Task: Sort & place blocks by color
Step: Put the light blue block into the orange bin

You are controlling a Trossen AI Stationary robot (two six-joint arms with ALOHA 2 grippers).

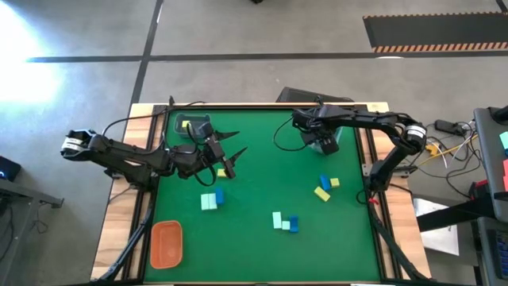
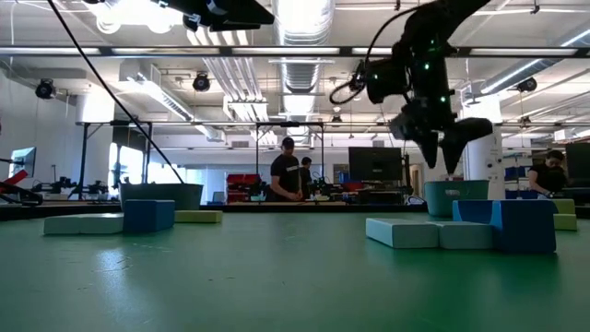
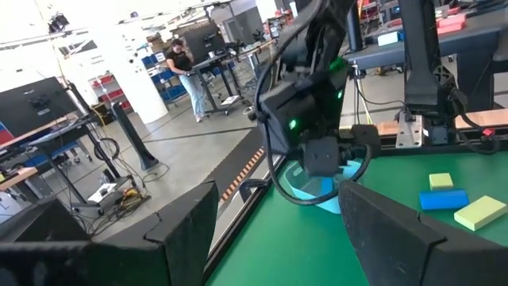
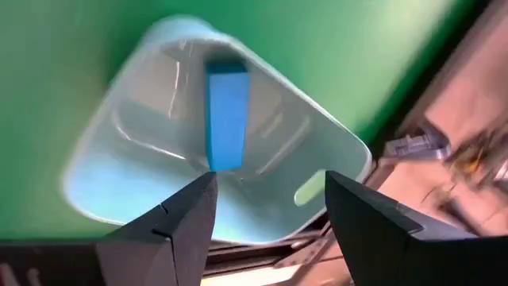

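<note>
The right end effector hangs open over a pale grey-blue tray near the table's one o'clock edge, and a blue block lies inside that tray. The left end effector, fingers spread and gripping nothing, hovers at about ten o'clock beside another tray (a yellow block sits in it). Loose blocks lie scattered: a mint pair towards nine o'clock, and a yellow brick towards four.
</note>
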